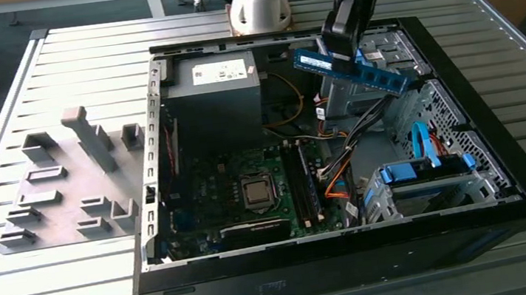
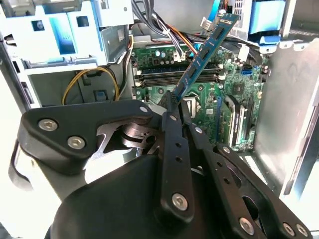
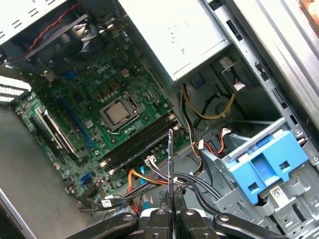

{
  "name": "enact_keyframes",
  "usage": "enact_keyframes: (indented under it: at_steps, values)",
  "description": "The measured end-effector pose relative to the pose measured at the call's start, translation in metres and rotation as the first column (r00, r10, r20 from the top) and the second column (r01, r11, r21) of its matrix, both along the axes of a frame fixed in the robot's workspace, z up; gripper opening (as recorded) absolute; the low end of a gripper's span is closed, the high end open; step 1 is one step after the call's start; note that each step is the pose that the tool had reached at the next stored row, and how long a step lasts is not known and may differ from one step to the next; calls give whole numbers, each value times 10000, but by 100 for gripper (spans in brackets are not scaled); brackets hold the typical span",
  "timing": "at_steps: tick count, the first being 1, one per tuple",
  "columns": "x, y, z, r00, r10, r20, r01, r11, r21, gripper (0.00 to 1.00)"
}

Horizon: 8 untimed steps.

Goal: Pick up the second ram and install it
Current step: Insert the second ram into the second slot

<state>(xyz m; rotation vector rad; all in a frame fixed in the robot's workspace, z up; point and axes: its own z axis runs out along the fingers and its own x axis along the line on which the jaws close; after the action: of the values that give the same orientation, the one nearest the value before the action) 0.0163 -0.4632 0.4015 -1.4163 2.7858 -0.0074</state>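
above the slatted table (image 1: pixel 61 289) and open case (image 1: pixel 354 249), the gripper (image 2: pixel 178 102) clenches the second ram (image 2: pixel 204 50).

Table (image 1: pixel 61 289): slatted metal, bears everything listed.
Computer case (image 1: pixel 356 263): black, lies on its side, open side up.
Power supply (image 1: pixel 212 94): grey box inside the case.
Motherboard (image 1: pixel 208 191): green, with a processor socket (image 1: pixel 258 192).
Drive cage (image 1: pixel 425 170): blue clips, metal frame.
Fixture plate (image 1: pixel 68 214): grey, with raised blocks, beside the case on the exterior view's left.
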Motion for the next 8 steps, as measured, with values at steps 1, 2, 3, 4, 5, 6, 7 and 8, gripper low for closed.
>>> enact_keyframes:
  at_steps: [1, 2, 3, 4, 5, 6, 7, 8]
  values:
    - [0, 0, 0, 9999, -106, 0, 106, 9999, 0, 14]
    - [0, 0, 0, 9998, -210, 0, 210, 9998, 0, 14]
    - [0, 0, 0, 9995, -323, 0, 323, 9995, 0, 14]
    - [0, 0, 0, 9991, -429, 0, 429, 9991, 0, 14]
    - [0, 0, 0, 9986, -534, 0, 534, 9986, 0, 14]
    - [0, 0, -1, 9979, -640, 0, 640, 9979, 0, 14]
    - [0, 0, 0, 9972, -748, 0, 748, 9972, 0, 14]
    - [0, 0, -1, 9963, -856, 0, 856, 9963, 0, 14]
